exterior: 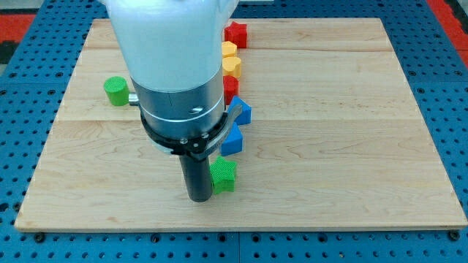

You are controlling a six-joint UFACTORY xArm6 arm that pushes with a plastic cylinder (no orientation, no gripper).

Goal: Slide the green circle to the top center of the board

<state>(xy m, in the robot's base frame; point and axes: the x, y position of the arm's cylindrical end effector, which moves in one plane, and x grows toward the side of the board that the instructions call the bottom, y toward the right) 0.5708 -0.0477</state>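
The green circle (115,90) stands on the wooden board (329,109) at the view's left, apart from the other blocks. My arm fills the upper middle of the view. My tip (199,198) is low on the board, well to the right of and below the green circle. It touches or nearly touches the left side of a green star-like block (224,176).
A column of blocks runs down the board's middle: a red star (236,33) at the top, two yellow blocks (229,50) (232,66), a red block (231,88), a blue block (240,111) and another blue block (232,140). My arm hides part of them.
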